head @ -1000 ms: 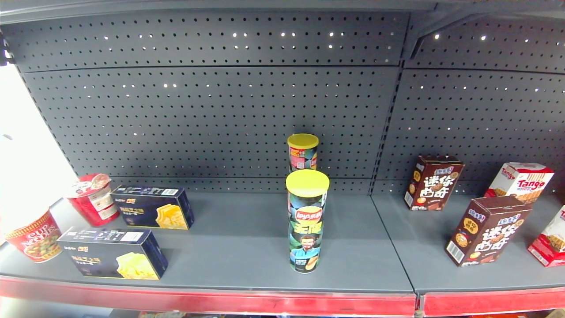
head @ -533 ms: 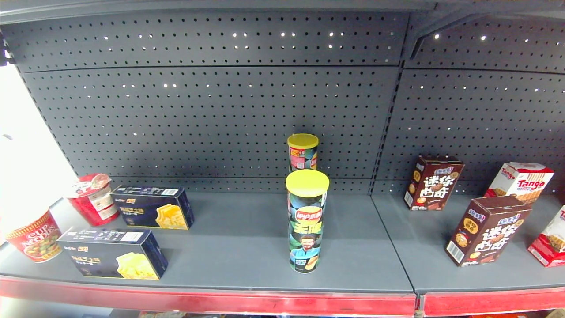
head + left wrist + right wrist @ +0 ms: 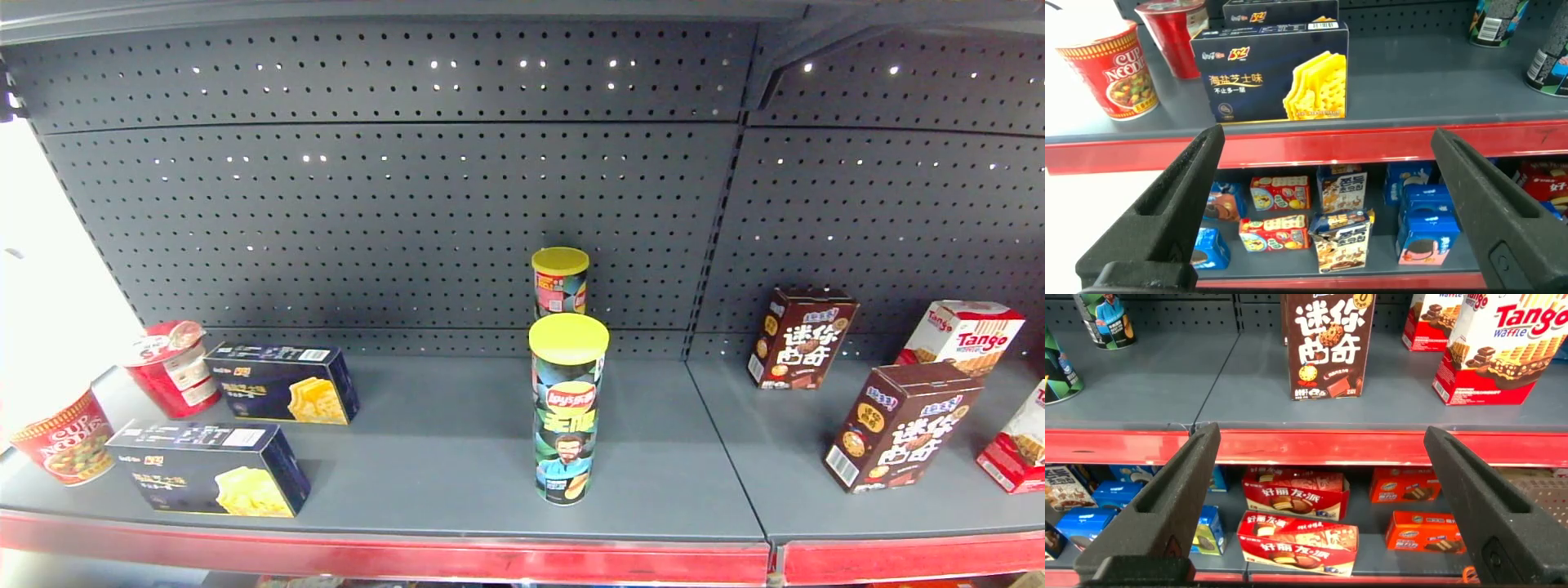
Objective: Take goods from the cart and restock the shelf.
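Right now both your grippers are spread wide with nothing between the fingers. The left gripper [image 3: 1327, 140] and the right gripper [image 3: 1321, 433] each hang level with the red front lip [image 3: 392, 557] of the shelf [image 3: 441, 457], which reads as a neutral pose ahead of a fresh pick, not a placement. Just past the left fingertips [image 3: 1208, 151] a dark cracker box [image 3: 1280, 72] lies on its long side along the front, face out, and a noodle cup [image 3: 1117, 64] sits wide of one finger. Past the right fingertips [image 3: 1204, 445] a brown cookie box [image 3: 1327, 345] stands upright, front forward for shoppers to read. Farther in, a tall chip can [image 3: 568, 408] stands mid-shelf with a second can [image 3: 560, 282] lined up behind it, probably close against the pegboard back [image 3: 392, 212]. The bare deck either side of them looks like room for new stock.
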### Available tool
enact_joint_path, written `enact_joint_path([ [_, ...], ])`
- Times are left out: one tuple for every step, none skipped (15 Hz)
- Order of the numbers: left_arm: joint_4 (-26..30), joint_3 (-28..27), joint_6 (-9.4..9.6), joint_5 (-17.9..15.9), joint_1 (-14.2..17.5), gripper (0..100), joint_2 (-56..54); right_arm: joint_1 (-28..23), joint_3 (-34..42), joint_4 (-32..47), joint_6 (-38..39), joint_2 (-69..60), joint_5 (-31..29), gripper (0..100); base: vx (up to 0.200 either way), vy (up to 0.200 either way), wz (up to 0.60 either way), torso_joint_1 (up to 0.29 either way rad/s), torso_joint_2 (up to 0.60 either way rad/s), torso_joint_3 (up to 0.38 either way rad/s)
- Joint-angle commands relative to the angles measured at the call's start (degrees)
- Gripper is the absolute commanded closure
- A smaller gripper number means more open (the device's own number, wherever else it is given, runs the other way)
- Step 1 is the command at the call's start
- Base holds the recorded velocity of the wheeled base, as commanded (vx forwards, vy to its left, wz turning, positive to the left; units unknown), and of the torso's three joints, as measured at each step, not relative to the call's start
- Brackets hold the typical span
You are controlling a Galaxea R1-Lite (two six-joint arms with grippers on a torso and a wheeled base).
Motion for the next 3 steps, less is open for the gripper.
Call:
enact_joint_path([
  [0.0, 0.0, 0.01, 0.0, 0.0, 0, 0.0, 0.0, 0.0, 0.0, 0.0, 0.1, 0.0, 0, 0.0, 0.0, 0.0, 0.0, 0.0, 0.0],
  [0.0, 0.0, 0.01, 0.0, 0.0, 0, 0.0, 0.0, 0.0, 0.0, 0.0, 0.1, 0.0, 0, 0.0, 0.0, 0.0, 0.0, 0.0, 0.0],
  [0.0, 0.0, 0.01, 0.0, 0.0, 0, 0.0, 0.0, 0.0, 0.0, -0.1, 0.1, 0.0, 0, 0.0, 0.0, 0.0, 0.0, 0.0, 0.0],
])
